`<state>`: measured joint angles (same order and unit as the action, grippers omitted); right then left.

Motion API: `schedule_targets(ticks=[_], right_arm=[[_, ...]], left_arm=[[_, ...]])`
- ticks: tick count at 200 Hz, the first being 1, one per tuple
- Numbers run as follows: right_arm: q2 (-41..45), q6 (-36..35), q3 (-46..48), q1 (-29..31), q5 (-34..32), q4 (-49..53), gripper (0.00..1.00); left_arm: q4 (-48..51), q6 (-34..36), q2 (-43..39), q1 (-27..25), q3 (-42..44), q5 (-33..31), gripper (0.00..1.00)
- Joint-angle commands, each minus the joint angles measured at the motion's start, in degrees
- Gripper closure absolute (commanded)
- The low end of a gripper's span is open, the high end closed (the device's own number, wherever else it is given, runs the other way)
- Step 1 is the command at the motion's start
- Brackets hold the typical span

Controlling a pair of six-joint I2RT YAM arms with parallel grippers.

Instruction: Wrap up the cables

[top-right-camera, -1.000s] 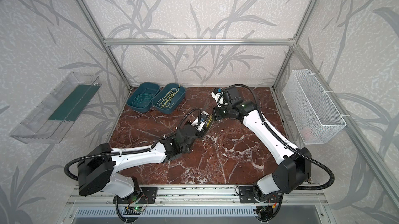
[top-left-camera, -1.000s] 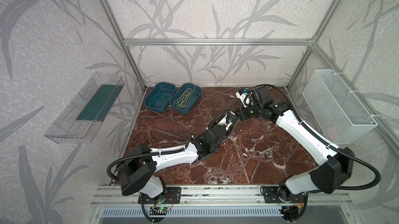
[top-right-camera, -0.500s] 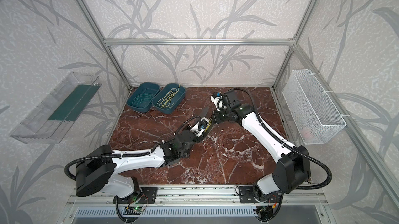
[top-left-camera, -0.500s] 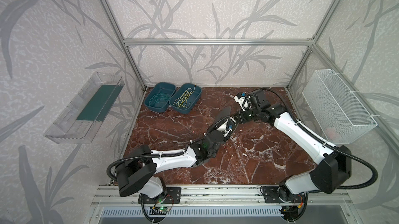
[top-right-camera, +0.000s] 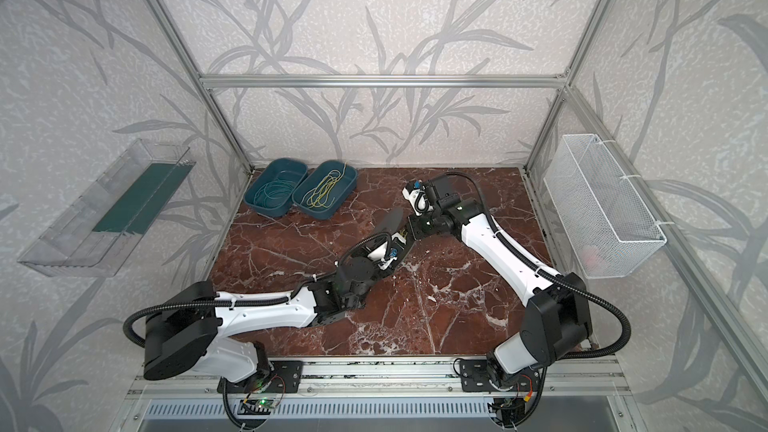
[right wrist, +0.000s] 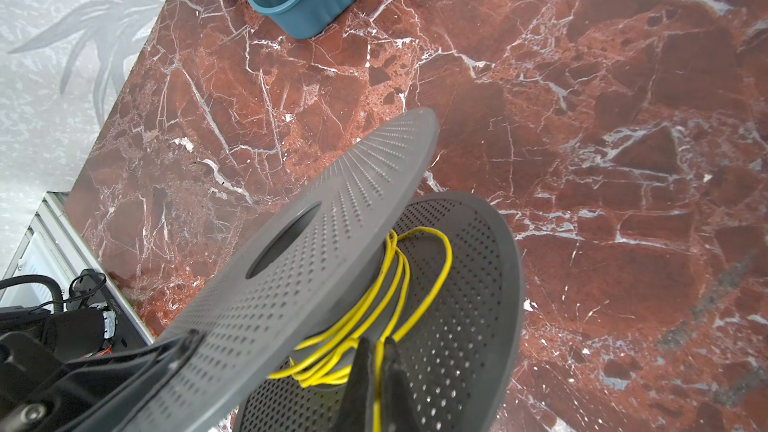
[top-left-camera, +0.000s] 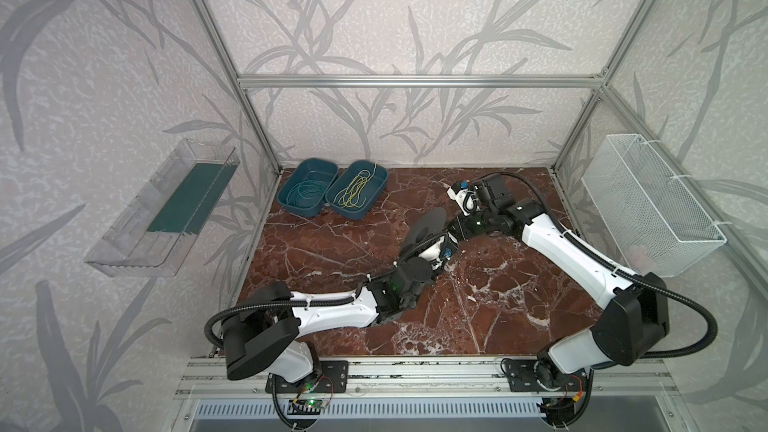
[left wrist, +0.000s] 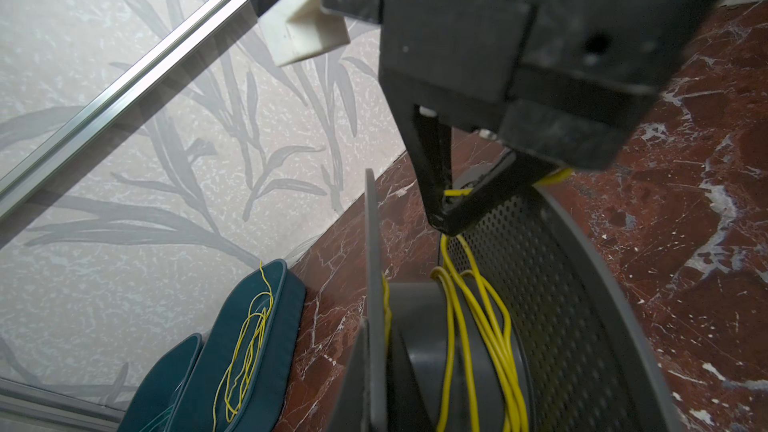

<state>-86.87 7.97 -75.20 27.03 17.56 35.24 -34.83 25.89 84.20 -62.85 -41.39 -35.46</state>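
My left gripper is shut on the rim of a grey perforated spool, which it holds tilted above the marble table. Yellow cables are wound loosely round the spool's hub. My right gripper is shut on one yellow strand between the two flanges, close to the hub. In both top views the spool is at mid table, with the left gripper and the right gripper meeting at it. More yellow cables lie in a teal bin.
Two teal bins stand at the back left: one with yellow cables, one with teal wires. A white wire basket hangs on the right wall. A clear shelf hangs on the left wall.
My right gripper has sunk slightly with its strand. The left arm has shifted a little, with the spool still in its grip.
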Motion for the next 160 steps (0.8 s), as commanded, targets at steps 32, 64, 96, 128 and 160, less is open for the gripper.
schedule_targets(ticks=[32, 64, 96, 128, 160], right_arm=[[4.9, 1.8, 3.4, -4.5, -6.4, -15.5, 1.0], [7.6, 3.1, 6.3, -4.5, -4.6, -15.9, 0.98], [9.7, 3.0, 8.8, -4.5, -5.2, -15.3, 0.9], [12.7, 3.9, 11.6, -4.5, -4.7, -15.7, 0.81], [15.4, 4.4, 13.9, -4.6, -5.6, -15.6, 0.76]], left_arm=[[9.7, 1.4, 1.5, -3.3, -1.9, -3.9, 1.0], [6.4, 3.6, 6.2, -3.3, -4.5, -8.2, 1.0], [3.7, 5.2, 8.9, -2.9, -5.3, -8.6, 1.0], [2.5, 6.5, 10.2, -2.6, -5.9, -8.4, 1.0], [2.7, 5.4, 10.7, -1.4, -6.8, -7.4, 1.0]])
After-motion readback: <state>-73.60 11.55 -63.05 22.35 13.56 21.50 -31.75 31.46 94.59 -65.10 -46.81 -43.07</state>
